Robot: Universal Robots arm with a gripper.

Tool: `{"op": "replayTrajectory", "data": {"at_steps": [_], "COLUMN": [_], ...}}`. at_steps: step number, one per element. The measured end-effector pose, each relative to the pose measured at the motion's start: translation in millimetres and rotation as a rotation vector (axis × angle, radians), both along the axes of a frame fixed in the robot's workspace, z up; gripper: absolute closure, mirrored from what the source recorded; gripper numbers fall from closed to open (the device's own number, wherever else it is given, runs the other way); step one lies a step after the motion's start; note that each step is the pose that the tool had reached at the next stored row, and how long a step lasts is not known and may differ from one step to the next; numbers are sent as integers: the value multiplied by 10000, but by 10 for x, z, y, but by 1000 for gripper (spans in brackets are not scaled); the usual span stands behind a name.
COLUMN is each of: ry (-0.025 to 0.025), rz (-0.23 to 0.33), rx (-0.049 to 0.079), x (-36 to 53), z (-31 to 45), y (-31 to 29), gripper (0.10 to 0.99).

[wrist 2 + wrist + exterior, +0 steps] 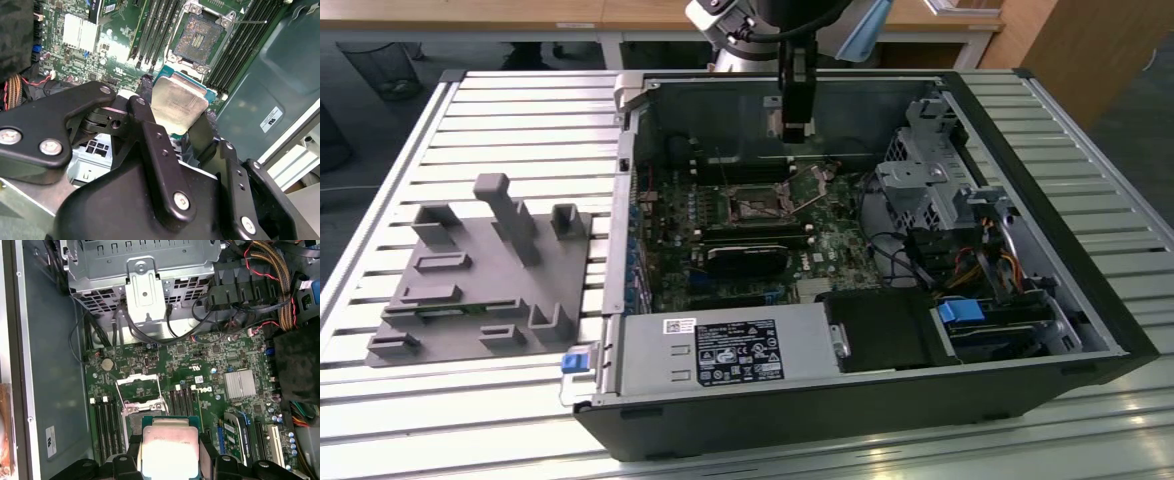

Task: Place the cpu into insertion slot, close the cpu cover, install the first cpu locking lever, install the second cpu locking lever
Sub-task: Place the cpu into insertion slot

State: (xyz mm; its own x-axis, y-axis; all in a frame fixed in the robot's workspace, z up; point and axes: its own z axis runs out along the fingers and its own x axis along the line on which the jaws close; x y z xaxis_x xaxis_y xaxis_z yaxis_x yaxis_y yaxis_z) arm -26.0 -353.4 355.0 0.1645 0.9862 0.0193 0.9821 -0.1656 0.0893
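Observation:
The cpu (178,102), a flat square chip with a silvery-beige top, sits clamped between my black fingers (148,112). My gripper (175,111) is shut on it and hangs inside the open computer case, above the motherboard. The insertion slot (200,36) lies uncovered a short way beyond the chip, its dark contact field showing inside a silvery rim. A thin locking lever (250,21) sticks out beside it. In the first wrist view the cpu (167,450) hangs just short of the slot (139,389). In the exterior view the gripper (794,125) is above and behind the slot (754,207).
The black case (1067,300) lies open on a slatted metal table (520,110). Long black memory slots (155,30) flank the socket. A metal drive cage (145,270) and bundled cables (270,285) stand at the case's right side. A grey fixture (487,270) rests at the exterior view's left.

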Motion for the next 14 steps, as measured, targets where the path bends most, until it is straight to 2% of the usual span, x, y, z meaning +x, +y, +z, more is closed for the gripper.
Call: {"op": "replayTrajectory", "data": {"at_steps": [14], "ry": [0], "rz": [-276], "rx": [0], "x": [0], "z": [-10], "y": [0], "gripper": [545]}}
